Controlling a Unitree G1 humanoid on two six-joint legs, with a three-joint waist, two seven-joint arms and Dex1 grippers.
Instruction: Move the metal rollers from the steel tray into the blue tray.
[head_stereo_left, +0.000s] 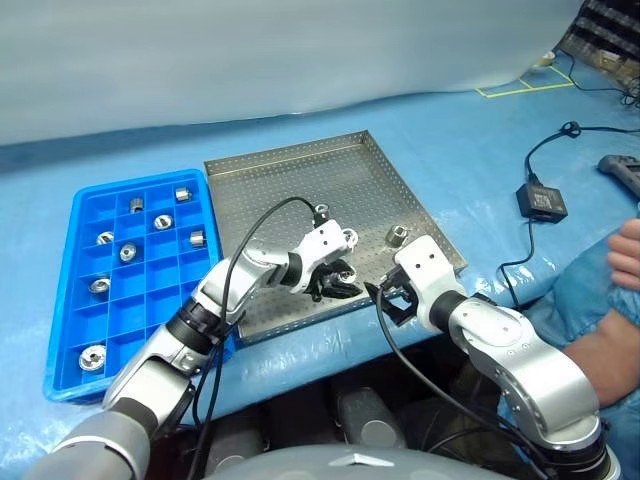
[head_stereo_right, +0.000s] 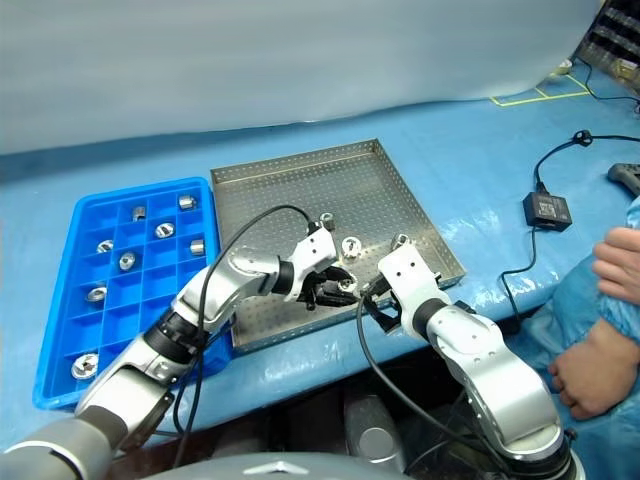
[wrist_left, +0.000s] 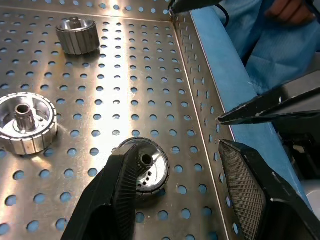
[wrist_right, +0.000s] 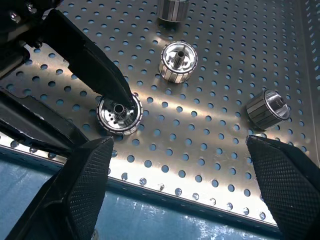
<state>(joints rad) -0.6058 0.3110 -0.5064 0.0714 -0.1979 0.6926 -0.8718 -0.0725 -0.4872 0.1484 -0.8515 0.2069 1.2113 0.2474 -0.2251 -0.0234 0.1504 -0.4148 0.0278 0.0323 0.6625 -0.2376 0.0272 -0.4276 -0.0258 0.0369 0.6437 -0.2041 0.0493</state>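
Left gripper (wrist_left: 185, 185) apart, seemingly touching a metal roller (wrist_left: 145, 167) in the steel tray (wrist_left: 200, 90); right gripper (wrist_right: 182, 187) wide.

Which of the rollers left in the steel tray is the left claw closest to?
The roller by the steel tray's near rim, lying flat with its hole up. The left claw straddles it, one finger at it; the other three sit farther in.

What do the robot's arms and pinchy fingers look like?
Both arms wear smooth, rounded silver-grey shells with black joint rings. The left gripper and right gripper each have a white housing and two black fingers with bumpy, grid-textured pads. A thin black cable loops along each arm.
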